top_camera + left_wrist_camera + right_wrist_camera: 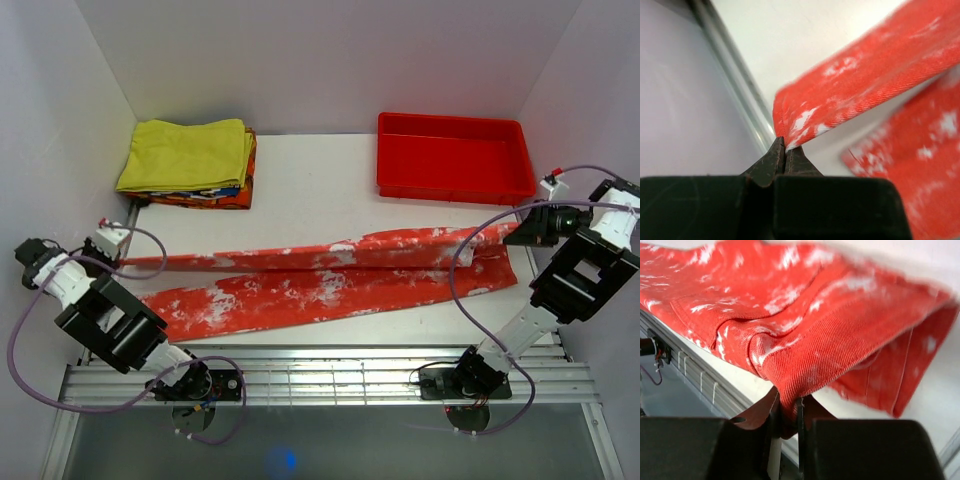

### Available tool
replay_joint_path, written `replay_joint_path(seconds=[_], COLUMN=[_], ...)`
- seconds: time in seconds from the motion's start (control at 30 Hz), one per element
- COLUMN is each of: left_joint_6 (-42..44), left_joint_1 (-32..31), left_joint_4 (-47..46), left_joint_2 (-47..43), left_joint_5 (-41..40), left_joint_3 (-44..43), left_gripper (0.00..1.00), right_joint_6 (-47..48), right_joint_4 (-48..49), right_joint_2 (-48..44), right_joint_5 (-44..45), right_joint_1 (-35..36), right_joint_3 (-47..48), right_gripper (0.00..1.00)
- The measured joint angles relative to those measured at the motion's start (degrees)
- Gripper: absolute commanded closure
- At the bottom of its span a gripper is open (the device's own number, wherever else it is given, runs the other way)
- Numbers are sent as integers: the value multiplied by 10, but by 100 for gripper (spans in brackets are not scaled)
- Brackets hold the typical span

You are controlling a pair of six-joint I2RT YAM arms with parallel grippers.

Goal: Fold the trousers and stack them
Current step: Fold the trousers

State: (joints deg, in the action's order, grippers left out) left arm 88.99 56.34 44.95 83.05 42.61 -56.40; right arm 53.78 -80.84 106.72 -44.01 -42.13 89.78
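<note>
The trousers (330,280), red-orange with white blotches, stretch across the table from left to right. One leg lies flat toward the front; the other is held taut above it. My left gripper (118,262) is shut on that leg's hem corner (790,137) at the table's left edge. At the table's right side my right gripper (517,236) is shut on the thick waist end (790,390), lifted off the table (310,190). In the left wrist view the flat leg (920,160) shows below the held one.
A stack of folded garments with a yellow one on top (188,155) sits at the back left. A red plastic tray (455,158) stands at the back right. White walls close in on both sides; a metal rail (320,375) runs along the front edge.
</note>
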Motion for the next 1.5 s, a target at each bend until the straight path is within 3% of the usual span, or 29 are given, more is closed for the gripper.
replay_joint_path(seconds=[0.17,0.3,0.37,0.53,0.67,0.77,0.97,1.13,1.23,1.5], left_joint_6=[-162,-224,-202,-58,43,99,156,178,202,232], left_joint_1=[-30,-25,-16,7,6,8,10,40,77,128], left_joint_4=[-16,-69,-100,-115,-108,-120,-89,-30,8,124], left_joint_2=[50,10,-40,-171,-212,-226,-163,-79,-39,-53], left_joint_5=[37,59,62,13,-36,-61,-68,-85,-100,-90], left_joint_3=[-142,-127,-63,177,300,342,298,216,156,99], left_gripper=[100,100,100,100,100,100,100,94,100,100], right_joint_6=[-55,-30,9,102,127,133,151,162,168,173], right_joint_4=[54,102,124,176,217,236,233,209,203,180], right_joint_2=[0,-17,-42,-66,-42,-30,-29,-28,-28,-28], right_joint_5=[-108,-175,-177,-111,-47,-6,53,94,113,131], right_joint_1=[60,56,42,8,9,9,9,-1,-5,-7], right_joint_3=[51,33,-16,-158,-219,-232,-232,-229,-224,-221], right_gripper=[92,92,92,92,92,92,92,92,92,92])
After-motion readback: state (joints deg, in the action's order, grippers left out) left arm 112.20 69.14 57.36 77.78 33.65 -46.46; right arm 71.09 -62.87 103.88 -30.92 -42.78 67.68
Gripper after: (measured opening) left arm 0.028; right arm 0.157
